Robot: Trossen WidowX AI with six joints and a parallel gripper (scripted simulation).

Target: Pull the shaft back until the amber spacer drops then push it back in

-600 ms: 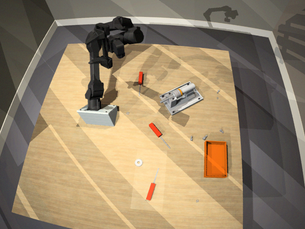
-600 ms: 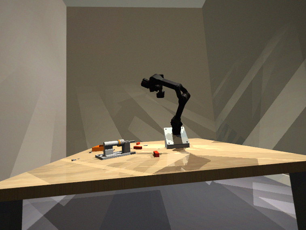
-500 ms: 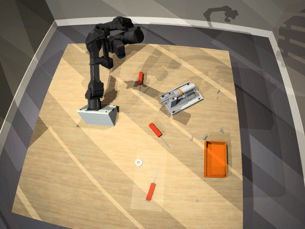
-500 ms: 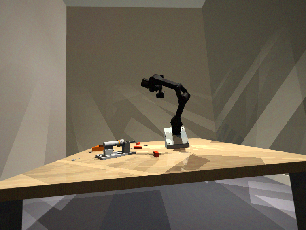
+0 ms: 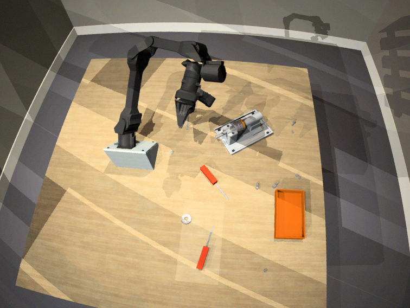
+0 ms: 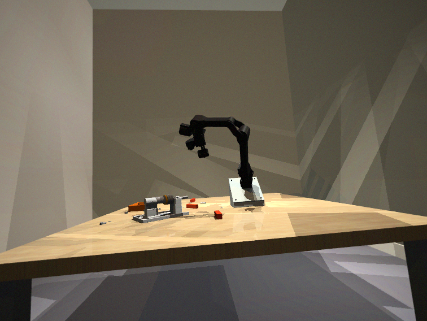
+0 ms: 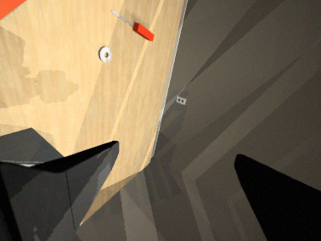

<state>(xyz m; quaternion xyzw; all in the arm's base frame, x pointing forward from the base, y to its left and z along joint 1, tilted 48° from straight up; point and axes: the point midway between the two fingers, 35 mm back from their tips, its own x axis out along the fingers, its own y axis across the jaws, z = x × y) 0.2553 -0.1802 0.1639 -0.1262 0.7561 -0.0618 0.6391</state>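
The housing fixture's base plate (image 5: pixel 244 146) (image 6: pixel 138 218) stands on the table. Its big rounded housing block (image 5: pixel 255 117) (image 6: pixel 149 203) is at one end and a narrower upright support (image 6: pixel 177 205) at the other. The amber spacer (image 5: pixel 242 124) (image 6: pixel 165 199) sits around the shaft line between them, with grey round parts beside it. The shaft's thin end (image 5: pixel 219 135) (image 6: pixel 185 196) sticks out past the support. Exact gaps are too small to tell. My gripper (image 5: pixel 180 124) (image 6: pixel 203 153) (image 7: pixel 176 153) is open and empty, high above the table, to the fixture's left in the top view.
Red-handled screwdrivers (image 5: pixel 208 174) (image 5: pixel 202 257) (image 6: pixel 218 214) (image 7: pixel 143 32) lie on the table; one is mostly hidden behind my gripper in the top view. An orange bin (image 5: pixel 289 213) (image 6: pixel 136 207), a white ring (image 5: pixel 183 219) (image 7: pixel 101 53) and small bolts (image 5: pixel 275 184) also lie there.
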